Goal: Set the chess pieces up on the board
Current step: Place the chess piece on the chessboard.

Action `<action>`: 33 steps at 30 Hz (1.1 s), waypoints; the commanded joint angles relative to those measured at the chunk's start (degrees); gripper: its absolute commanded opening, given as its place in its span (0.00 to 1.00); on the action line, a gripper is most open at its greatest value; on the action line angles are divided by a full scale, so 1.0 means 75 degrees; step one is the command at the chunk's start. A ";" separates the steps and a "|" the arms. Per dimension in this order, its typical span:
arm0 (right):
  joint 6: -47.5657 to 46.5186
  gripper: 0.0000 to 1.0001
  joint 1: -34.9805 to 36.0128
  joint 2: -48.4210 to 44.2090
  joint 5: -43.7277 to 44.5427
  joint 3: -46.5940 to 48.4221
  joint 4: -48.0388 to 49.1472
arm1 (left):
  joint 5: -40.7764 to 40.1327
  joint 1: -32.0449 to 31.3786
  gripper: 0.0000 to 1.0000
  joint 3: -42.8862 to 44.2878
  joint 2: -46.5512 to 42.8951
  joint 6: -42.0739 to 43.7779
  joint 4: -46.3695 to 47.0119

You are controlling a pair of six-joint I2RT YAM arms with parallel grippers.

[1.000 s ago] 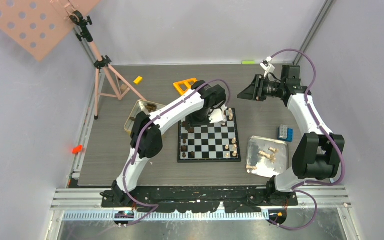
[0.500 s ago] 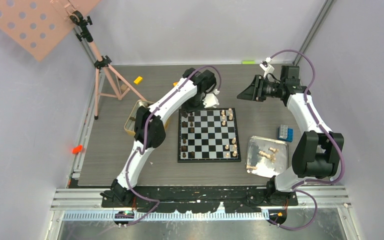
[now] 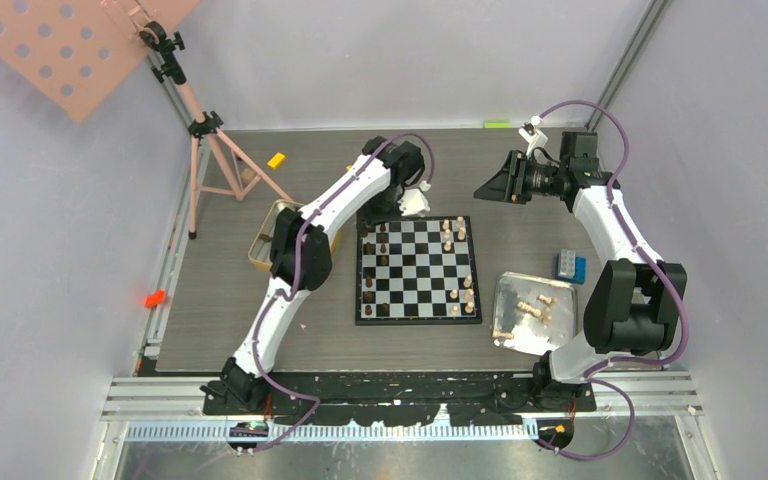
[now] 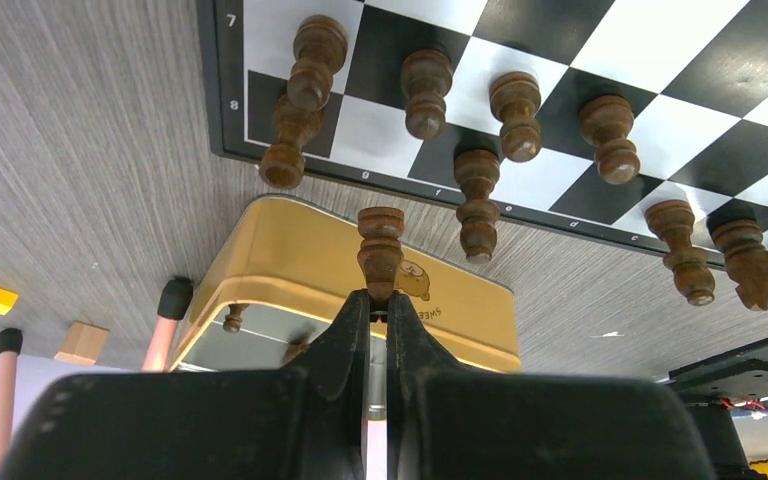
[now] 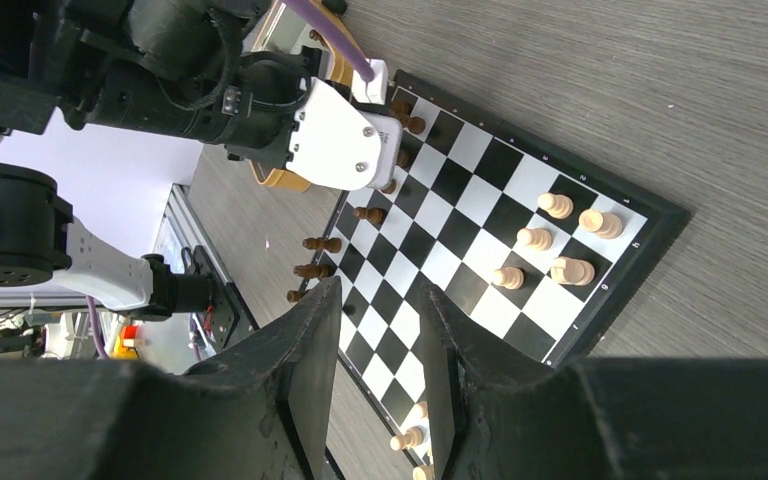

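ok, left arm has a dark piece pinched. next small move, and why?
Probably swing the left gripper over the board toward a free square beside the other dark pieces, keeping it shut. It pinches a dark piece and hovers just past the board's left edge, near the gold tin, so the piece is above no square yet.

The top camera sits high up behind both arms. It looks down from far away on the whole grey wooden table [image 3: 210,300] and the flat black-and-white checkered board [image 3: 415,282]. The left wrist camera is low and very close. It looks along the black left gripper [image 4: 378,300] and its dark brown wooden chess piece [image 4: 380,245] at one board edge and a gold metal tin [image 4: 290,255]. The right wrist camera looks past the black right gripper [image 5: 380,300] from higher up. All three see the board.
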 commanded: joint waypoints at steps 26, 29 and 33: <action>-0.0204 0.41 -0.0019 0.0069 -0.0153 0.0037 -0.0049 | 0.0007 -0.0187 0.00 0.0836 0.0789 0.0259 -0.0515; -0.0210 0.40 -0.0019 0.0084 -0.0162 0.0044 -0.0067 | -0.0034 -0.0232 0.00 0.0860 0.0831 0.0282 -0.0504; -0.0216 0.41 -0.0019 0.0095 -0.0160 0.0046 -0.0072 | -0.0060 -0.0263 0.01 0.0853 0.0873 0.0298 -0.0535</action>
